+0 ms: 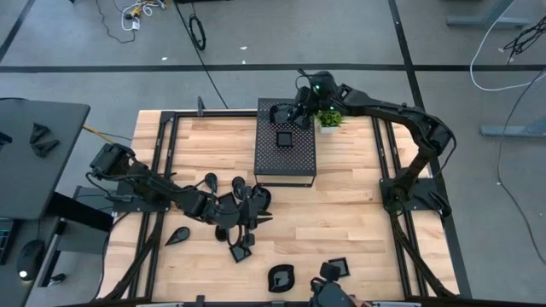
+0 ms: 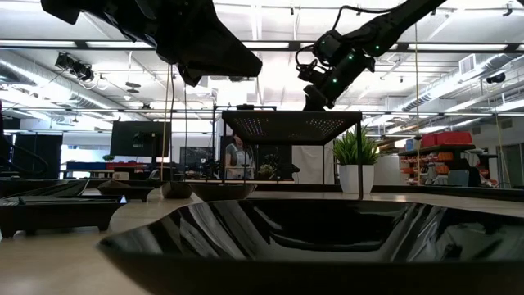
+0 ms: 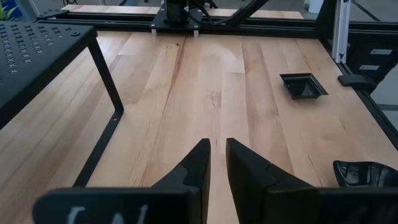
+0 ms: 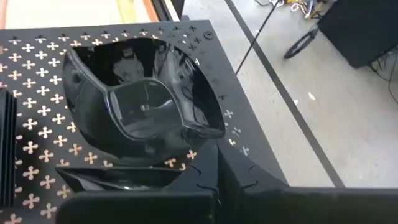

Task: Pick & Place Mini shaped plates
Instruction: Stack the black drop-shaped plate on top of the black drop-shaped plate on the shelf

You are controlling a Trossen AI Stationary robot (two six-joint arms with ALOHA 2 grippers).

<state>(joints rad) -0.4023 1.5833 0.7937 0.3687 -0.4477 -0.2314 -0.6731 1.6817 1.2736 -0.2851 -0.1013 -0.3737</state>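
Observation:
Over the far end of the black perforated box [image 1: 286, 162], my right gripper [image 1: 299, 109] is shut on a glossy black mini plate [image 4: 137, 106] with wavy sides. A square mini plate [image 1: 283, 138] rests on the box top. Several more mini plates [image 1: 235, 198] lie on the wood at the near left, and my left gripper [image 1: 260, 205] hovers beside them. Its fingers stand a narrow gap apart [image 3: 216, 146] with nothing between them. My right gripper has the plate by the rim nearest the fingers [image 4: 194, 140], pinched at its edge. The gripper's own body hides the exact place. The fingers slant down from the table's right and far side. The plate sits tilted, hollow side up, just above the perforated box top [image 4: 37, 143].
A small potted plant [image 1: 329, 119] stands right of the box's far end, close to my right arm. Loose plates lie near the front edge [image 1: 281, 277], [image 1: 335, 268] and at the left [image 1: 179, 236]. Black frame rails [image 1: 384, 162] border the wooden table.

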